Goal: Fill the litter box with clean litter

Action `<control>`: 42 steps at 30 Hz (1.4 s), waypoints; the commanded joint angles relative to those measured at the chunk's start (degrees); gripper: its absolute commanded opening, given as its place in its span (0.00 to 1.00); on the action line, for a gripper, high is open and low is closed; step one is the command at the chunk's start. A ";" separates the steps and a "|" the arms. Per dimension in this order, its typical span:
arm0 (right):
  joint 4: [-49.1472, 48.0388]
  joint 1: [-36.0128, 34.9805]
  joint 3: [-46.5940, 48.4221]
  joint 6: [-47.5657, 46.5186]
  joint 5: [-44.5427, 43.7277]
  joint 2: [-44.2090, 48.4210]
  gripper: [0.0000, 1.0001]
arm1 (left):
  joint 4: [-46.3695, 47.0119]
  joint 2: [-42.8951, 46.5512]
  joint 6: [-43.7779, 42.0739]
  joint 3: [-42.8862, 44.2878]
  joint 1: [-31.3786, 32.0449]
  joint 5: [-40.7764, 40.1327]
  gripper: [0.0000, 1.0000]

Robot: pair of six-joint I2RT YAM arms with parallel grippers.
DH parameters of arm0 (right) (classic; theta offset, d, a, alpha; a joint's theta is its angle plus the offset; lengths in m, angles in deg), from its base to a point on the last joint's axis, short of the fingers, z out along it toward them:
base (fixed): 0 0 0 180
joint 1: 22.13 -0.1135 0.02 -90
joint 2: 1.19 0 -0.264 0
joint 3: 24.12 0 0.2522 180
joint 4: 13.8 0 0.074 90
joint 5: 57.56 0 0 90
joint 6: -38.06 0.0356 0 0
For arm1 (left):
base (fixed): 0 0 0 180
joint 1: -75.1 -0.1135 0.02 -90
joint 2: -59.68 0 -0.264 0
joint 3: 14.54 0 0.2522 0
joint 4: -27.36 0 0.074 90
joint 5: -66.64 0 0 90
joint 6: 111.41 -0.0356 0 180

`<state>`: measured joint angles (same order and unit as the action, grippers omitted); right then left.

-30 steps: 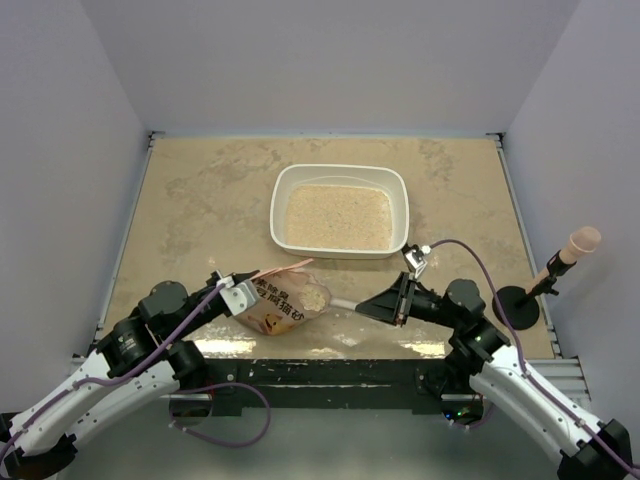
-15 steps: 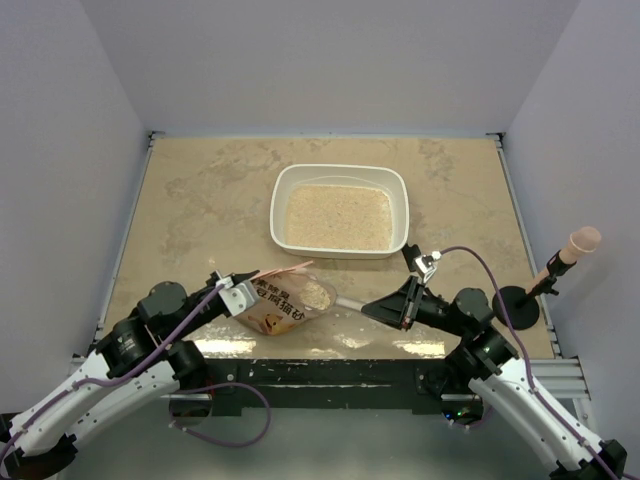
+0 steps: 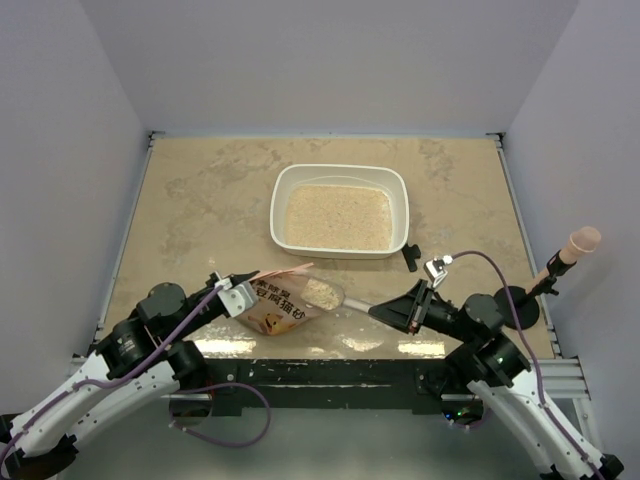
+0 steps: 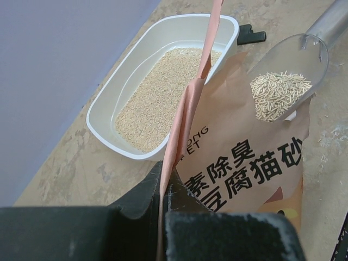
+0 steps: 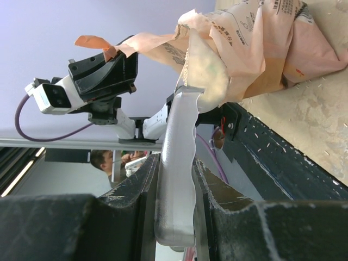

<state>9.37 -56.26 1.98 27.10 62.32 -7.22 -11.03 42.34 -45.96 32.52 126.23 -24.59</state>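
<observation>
The white litter box (image 3: 280, 196) sits mid-table and holds a layer of pale beige litter (image 3: 338, 217); it also shows in the left wrist view (image 4: 109, 103). The orange-pink bag (image 3: 275, 310) lies at the near edge. My left gripper (image 3: 236, 293) is shut on the bag's top flap (image 4: 187, 109). My right gripper (image 3: 408, 311) is shut on the handle (image 5: 175, 179) of a clear plastic scoop (image 4: 307, 51). The scoop bowl (image 3: 325, 292) carries a small heap of litter (image 4: 278, 92) just outside the bag's mouth.
A small black clip (image 3: 410, 257) lies by the box's near right corner. A black stand with a pink-tipped rod (image 3: 552, 268) stands at the right edge. Loose granules are scattered on the tabletop near the bag (image 5: 321, 103). Grey walls enclose the table.
My right arm has drawn back to the right, pulling the loaded scoop out of the bag's mouth. The left gripper and bag have stayed put.
</observation>
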 commanded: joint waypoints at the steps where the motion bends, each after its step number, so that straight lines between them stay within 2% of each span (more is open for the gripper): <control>1: 5.78 -0.15 3.92 0.41 -2.81 3.47 0.00 | 3.70 0.56 1.09 -0.08 0.11 0.88 0.00; 6: 12.37 -0.23 7.07 0.06 -6.51 5.76 0.00 | 3.79 0.64 1.18 0.01 0.11 0.97 0.00; 19: 18.19 -0.15 13.76 0.40 -9.76 7.16 0.00 | 3.88 1.96 0.83 -0.34 0.19 0.71 0.00; 28: 14.68 -0.23 14.20 4.70 -10.81 7.08 0.00 | 3.70 2.84 0.65 -0.43 0.11 0.97 0.00; 34: 11.08 -0.15 14.99 7.44 -16.08 6.11 0.00 | 3.70 3.28 0.47 -0.43 0.19 0.97 0.00; 42: 3.61 -0.23 17.98 6.39 -22.67 -4.51 0.00 | 3.62 3.54 0.39 -0.43 0.11 3.17 0.00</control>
<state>22.09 -56.23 16.86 32.90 45.01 -7.24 -11.59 44.87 -46.01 32.10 126.23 -23.96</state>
